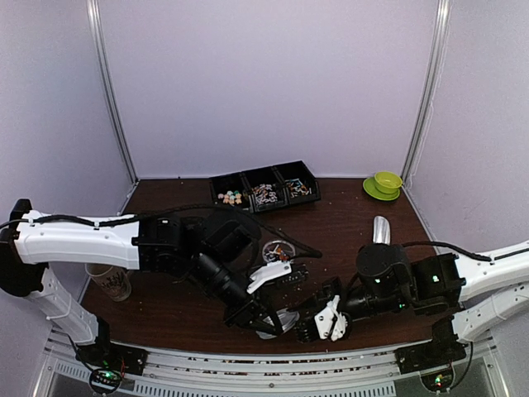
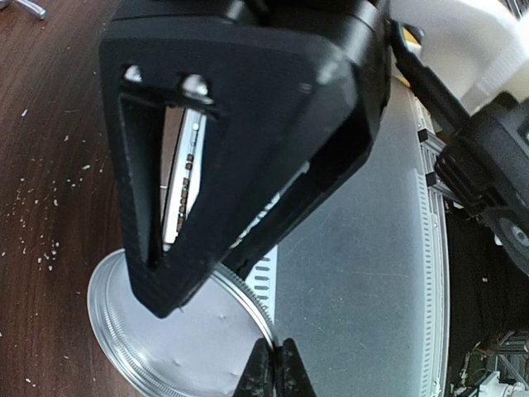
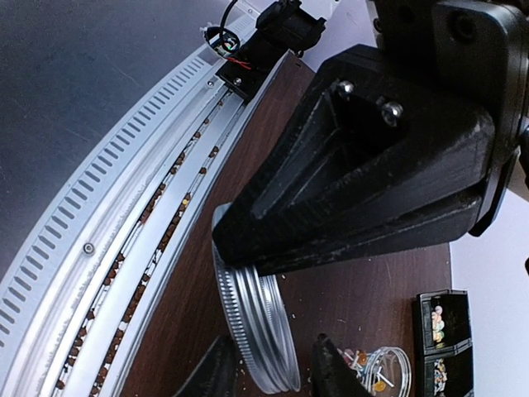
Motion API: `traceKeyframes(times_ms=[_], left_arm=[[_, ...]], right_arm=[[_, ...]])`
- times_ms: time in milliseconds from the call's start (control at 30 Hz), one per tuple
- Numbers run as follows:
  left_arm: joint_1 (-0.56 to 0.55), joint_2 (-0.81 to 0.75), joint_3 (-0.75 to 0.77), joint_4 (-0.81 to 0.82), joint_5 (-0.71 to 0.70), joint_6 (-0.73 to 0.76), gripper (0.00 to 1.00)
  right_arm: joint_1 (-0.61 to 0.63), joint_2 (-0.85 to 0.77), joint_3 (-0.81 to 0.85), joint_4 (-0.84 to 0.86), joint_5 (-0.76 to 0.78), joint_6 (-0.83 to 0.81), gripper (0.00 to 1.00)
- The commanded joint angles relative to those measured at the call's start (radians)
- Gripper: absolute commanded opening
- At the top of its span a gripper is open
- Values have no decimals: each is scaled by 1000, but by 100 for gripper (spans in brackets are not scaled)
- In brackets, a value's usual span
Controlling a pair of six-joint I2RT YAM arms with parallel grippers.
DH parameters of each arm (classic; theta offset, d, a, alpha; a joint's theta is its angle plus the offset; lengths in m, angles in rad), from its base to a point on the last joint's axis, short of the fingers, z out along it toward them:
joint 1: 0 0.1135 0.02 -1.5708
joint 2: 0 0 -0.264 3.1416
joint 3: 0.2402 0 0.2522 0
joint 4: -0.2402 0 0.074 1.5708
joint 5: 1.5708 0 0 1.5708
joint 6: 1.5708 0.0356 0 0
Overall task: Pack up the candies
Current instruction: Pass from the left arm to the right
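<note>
Metal lid (image 3: 250,318) | right wrist: ribbed side | top: candies (image 1: 231,198) in tray (image 1: 266,175)

Our left arm stretches from the left edge to lower centre, left gripper (image 1: 266,321) pinched closed. Our right arm enters from the right edge, right gripper (image 1: 307,327) beside it, jaws parted.

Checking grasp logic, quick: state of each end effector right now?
Left end effector: closed, pinching the metal lid by its rim.
Right end effector: open, straddling the same lid, with a gap showing on one side.
</note>
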Motion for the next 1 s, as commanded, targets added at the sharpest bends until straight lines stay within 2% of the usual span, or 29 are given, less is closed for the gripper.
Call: traceKeyframes(times_ms=[0, 67, 233, 433, 567, 667, 733, 833, 867, 967], left_arm=[[-14, 16, 31, 23, 40, 31, 0], [-15, 16, 30, 24, 45, 34, 0], [-15, 18, 26, 23, 57, 42, 0], [-15, 22, 32, 23, 59, 46, 0], [-15, 25, 37, 23, 50, 48, 5], [-15, 20, 35, 24, 19, 48, 17], [-15, 2, 30, 19, -13, 47, 34], [-12, -32, 27, 5, -87, 45, 48], [-10, -55, 30, -6, -120, 45, 59], [10, -114, 50, -58, -231, 42, 81]], right_arm=[[8, 2, 24, 1, -20, -7, 26], [9, -2, 27, -13, -30, -14, 21], [9, -18, 18, -38, -64, -17, 20], [8, -24, 18, -46, -86, -16, 10], [9, -29, 20, -48, -90, -10, 9], [8, -37, 18, -45, -92, 3, 9], [9, -42, 17, -44, -85, 22, 9], [7, -50, 14, -34, -60, 67, 9], [7, -52, 12, -28, -50, 94, 8], [2, -63, -4, 1, 0, 165, 5]])
